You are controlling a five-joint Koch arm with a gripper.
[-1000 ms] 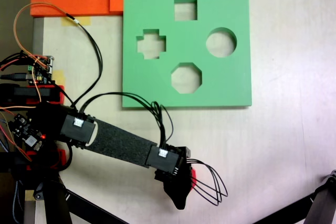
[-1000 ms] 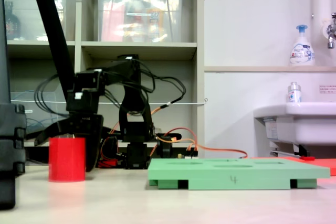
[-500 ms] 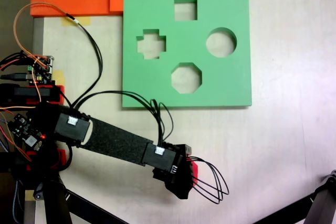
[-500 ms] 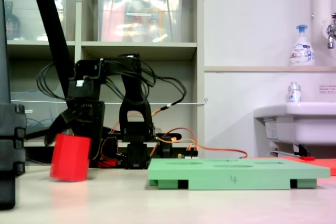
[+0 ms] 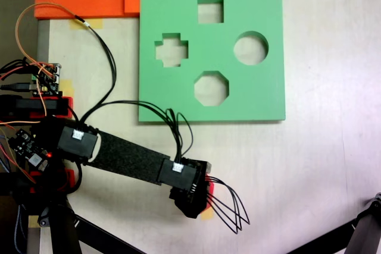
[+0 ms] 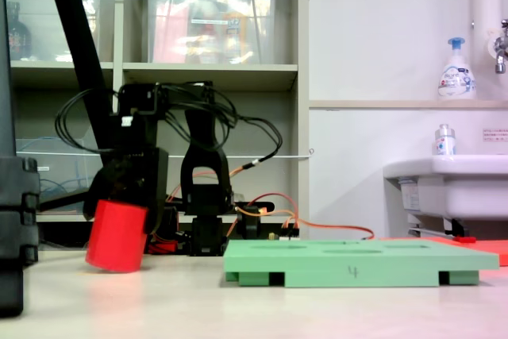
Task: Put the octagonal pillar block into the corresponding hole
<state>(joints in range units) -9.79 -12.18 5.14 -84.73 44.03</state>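
Hand (image 6: 119, 208): clamped on the octagonal pillar block (image 6: 117, 236), a bright red foam prism. In the side fixed view its long axis tilts, top leaning right, lower left edge near the bench (image 6: 262, 307). Green foam board (image 5: 262, 96): flat, well apart; bare bench between. The corresponding hole (image 5: 211, 88): eight-sided cutout, nearest the board's near edge.
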